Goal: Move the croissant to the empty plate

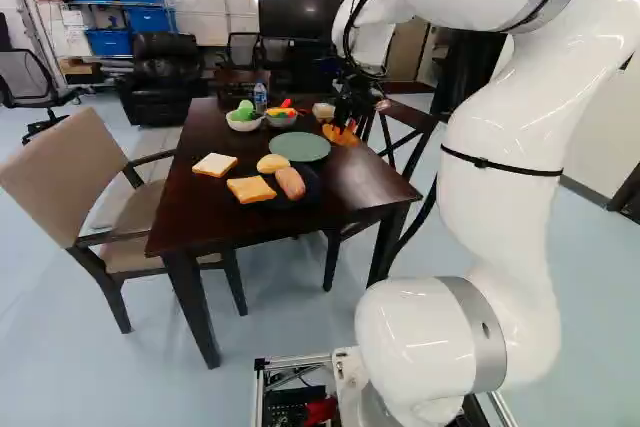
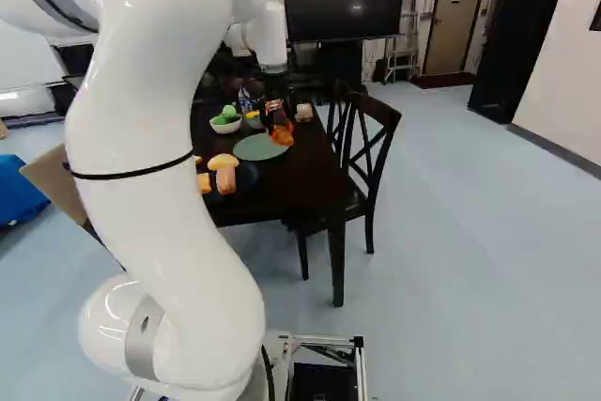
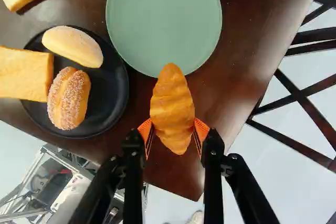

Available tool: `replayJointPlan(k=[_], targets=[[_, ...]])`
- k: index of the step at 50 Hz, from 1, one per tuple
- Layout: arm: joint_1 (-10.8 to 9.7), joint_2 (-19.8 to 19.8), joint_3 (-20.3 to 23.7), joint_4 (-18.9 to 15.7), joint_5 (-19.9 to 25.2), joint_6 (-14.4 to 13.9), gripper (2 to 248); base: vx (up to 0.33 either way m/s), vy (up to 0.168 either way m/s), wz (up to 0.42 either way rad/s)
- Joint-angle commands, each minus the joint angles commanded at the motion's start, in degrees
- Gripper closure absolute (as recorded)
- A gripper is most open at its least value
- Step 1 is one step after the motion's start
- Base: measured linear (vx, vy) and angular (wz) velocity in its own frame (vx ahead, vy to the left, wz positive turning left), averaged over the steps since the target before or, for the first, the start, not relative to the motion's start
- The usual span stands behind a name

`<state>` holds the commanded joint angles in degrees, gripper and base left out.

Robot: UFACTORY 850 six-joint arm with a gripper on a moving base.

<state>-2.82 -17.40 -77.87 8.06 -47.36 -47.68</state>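
Clearly, we are partway through: the grasp is made, the placing is not. Our hand [image 3: 173,128] is closed on the croissant [image 3: 172,106], pressing it from both sides. In the wrist view its far tip overlaps the near rim of the green plate [image 3: 164,22], while most of it lies outside that round; we cannot tell how high it is above the tabletop [image 3: 231,72]. The green plate bears no food, so we take it as our goal, rather than the dark plate [image 3: 113,103] beside it with its sugared bun [image 3: 69,98]. What is left, we judge, is to carry the croissant ahead over the plate's middle, lower it, let go and back off.
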Motion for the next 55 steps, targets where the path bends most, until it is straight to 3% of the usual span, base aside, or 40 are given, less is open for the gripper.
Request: replayJointPlan(k=[31, 55], targets=[[1.9, -7.9, -10.2, 1.6, -5.8, 0.0, 129, 0.0, 0.0, 0.0], [3.7, -12.5, -16.6, -0.1, -5.7, 0.0, 129, 0.0, 0.0, 0.0]])
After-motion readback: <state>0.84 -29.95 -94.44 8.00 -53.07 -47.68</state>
